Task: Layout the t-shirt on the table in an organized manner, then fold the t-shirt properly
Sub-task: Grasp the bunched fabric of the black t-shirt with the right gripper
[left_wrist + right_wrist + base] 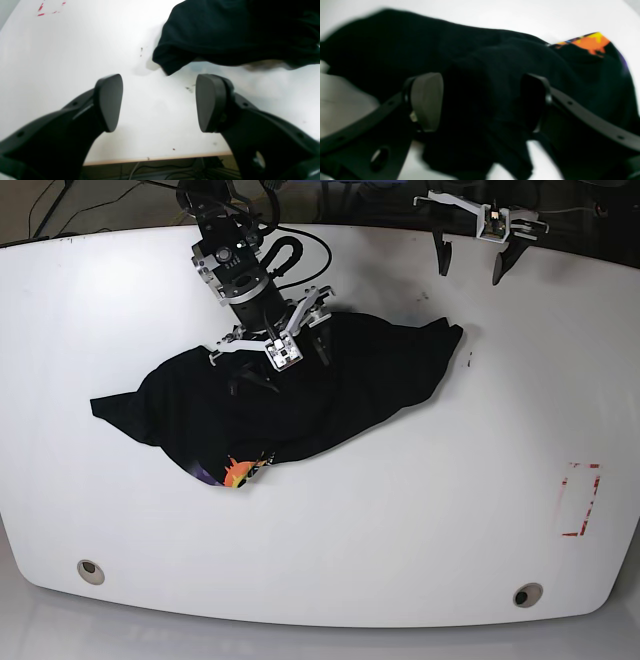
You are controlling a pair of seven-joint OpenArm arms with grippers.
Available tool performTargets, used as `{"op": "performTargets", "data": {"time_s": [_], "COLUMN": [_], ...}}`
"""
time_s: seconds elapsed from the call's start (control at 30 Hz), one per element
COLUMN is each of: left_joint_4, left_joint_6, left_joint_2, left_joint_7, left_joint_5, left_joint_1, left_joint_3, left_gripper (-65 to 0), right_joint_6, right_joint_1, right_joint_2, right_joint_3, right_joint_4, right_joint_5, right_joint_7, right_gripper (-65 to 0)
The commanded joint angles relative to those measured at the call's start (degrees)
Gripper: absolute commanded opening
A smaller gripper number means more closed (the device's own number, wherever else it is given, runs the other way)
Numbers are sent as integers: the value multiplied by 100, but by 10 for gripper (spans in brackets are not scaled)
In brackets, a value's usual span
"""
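None of the folding is done, as far as I can judge, and the laying-out is barely begun. The t-shirt (290, 395) lies in a crumpled heap on the table (400, 530), toward the far-left part in the base view, bunched into a rough lens shape with one end trailing left and another pointing right. A bit of its orange print (240, 473) peeks out at the near edge, so the front is mostly tucked under or folded in.

My right gripper (482, 100) sits over the top of the heap. Its jaws stand apart with the black cloth below them; the wrist picture is blurred, but the pads are not pressing that cloth, though I cannot tell whether they are straddling it.

My left gripper (160, 102) hangs open and empty above bare table, near the far edge, with a corner of the shirt just beyond its fingertips.

Still to do, I reckon: spread the body flat, pull out both sleeves, smooth it, then make the folds.
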Motion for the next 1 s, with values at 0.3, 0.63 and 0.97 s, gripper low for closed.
{"op": "performTargets", "data": {"time_s": [0.3, 0.63, 0.97], "left_joint_4": [73, 64, 64], "left_joint_6": [26, 26, 26], "left_joint_2": [-7, -7, -7], "left_joint_7": [-176, -176, -176], "left_joint_5": [-17, -17, -8], "left_joint_1": [89, 81, 45], "left_joint_3": [-7, -7, -7], "left_gripper": [-240, -240, -240], "right_joint_6": [-23, -31, -66], "right_joint_1": [517, 631, 719], "right_joint_2": [36, 19, 28], "right_joint_3": [27, 36, 45], "right_joint_4": [-741, -969, -978], "right_joint_5": [-59, -95, -59], "right_joint_7": [373, 548, 548], "right_gripper": [-212, -212, -212]}}
